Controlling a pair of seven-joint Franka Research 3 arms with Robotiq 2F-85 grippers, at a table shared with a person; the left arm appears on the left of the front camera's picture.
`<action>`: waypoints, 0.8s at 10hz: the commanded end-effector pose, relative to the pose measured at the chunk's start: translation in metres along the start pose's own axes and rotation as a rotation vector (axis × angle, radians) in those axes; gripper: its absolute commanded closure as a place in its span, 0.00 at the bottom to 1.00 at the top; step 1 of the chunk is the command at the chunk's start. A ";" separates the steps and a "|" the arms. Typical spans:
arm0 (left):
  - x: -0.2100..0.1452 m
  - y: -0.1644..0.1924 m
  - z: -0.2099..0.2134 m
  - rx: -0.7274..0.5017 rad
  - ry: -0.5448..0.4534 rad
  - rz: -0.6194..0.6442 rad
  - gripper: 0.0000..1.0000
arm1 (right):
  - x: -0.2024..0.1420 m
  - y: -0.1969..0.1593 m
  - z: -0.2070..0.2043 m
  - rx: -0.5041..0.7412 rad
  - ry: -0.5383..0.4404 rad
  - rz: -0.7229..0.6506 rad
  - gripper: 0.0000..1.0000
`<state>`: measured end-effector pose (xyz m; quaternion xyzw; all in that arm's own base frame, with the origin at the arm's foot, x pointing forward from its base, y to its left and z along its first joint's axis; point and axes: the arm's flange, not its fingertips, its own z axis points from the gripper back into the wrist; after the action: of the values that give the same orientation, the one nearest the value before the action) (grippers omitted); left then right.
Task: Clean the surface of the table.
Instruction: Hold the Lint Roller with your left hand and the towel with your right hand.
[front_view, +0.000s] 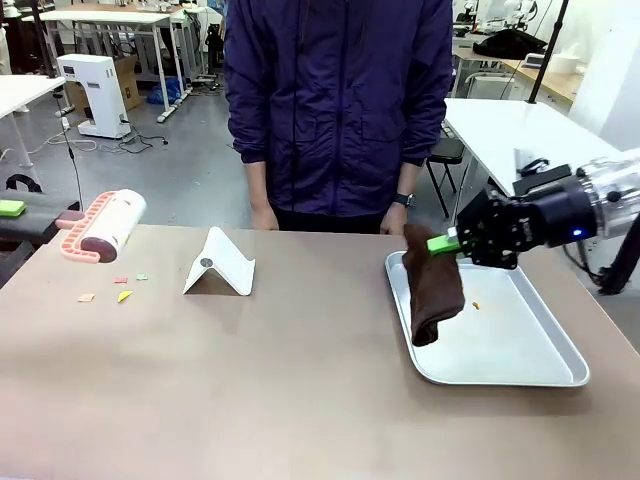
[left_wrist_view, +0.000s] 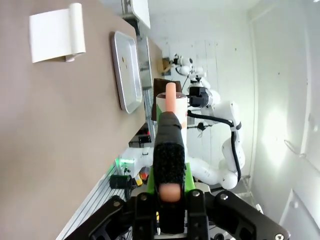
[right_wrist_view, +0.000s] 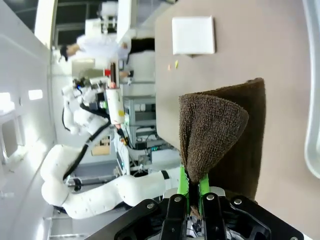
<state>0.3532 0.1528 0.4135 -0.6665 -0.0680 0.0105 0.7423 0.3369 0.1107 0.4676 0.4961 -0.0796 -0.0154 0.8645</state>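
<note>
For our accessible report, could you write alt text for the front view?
The right gripper holds a brown cloth hanging over a silver tray; the left gripper holds a lint roller near coloured scraps on the table. A person stands behind.

Below the right claw (front_view: 447, 243), a brown cloth (front_view: 435, 285) hangs over the left rim of a silver tray (front_view: 520, 365), blocking the way straight down. To this claw's left, the table (front_view: 300, 400) lies bare and open as far as a white folded stand (front_view: 220, 265). Just beyond the claw, a person (front_view: 340, 120) stands against the far edge. The left claw (front_view: 30, 215) holds a pink lint roller (front_view: 102, 228). Paper scraps (front_view: 122, 295) lie below the roller, and the stand is to its right.
</note>
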 end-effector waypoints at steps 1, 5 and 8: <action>-0.014 0.007 0.003 -0.025 -0.097 -0.008 1.00 | -0.066 -0.057 0.039 0.009 -0.066 -0.029 1.00; 0.025 0.029 0.063 0.070 -0.180 0.055 1.00 | -0.083 -0.141 0.110 0.196 -0.020 -0.128 1.00; 0.006 0.059 0.067 0.117 -0.186 0.048 1.00 | -0.092 -0.188 0.143 0.319 -0.056 -0.139 1.00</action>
<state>0.3791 0.2300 0.3759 -0.6123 -0.1127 0.0939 0.7769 0.2848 -0.1262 0.4011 0.6166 -0.0666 -0.0926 0.7790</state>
